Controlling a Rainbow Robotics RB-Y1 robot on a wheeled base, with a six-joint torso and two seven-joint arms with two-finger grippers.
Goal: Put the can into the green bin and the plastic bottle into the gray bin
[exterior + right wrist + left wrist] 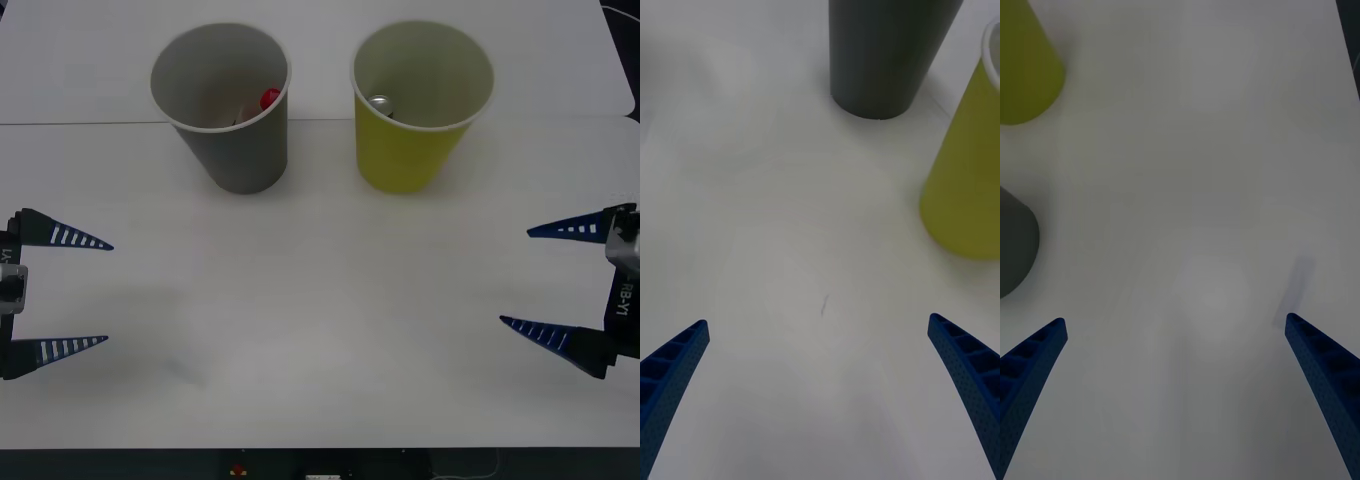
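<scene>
Front view first: the white desk spreads wide under both arms, its near half bare. Toward its far side stand two big paper-cup-shaped bins, upright and a little apart from each other. On the robot's left is the gray bin; on its right is the green bin, yellow-green outside and pale inside. From the right wrist view the gray bin's lower wall and the green bin's side stand close to one another, not touching, and from the left wrist view both are at the edge, the green bin and the gray bin.

At the desk's left edge sits the left pincer, its blue ribbed fingers spread wide apart with nothing between them. At the right edge the right pincer is likewise spread wide and empty. Both are well apart from the bins.

Down inside the gray bin lies the plastic bottle, little more than its round red cap visible against the inner wall. Inside the green bin rests the can, its shiny top catching the light.
</scene>
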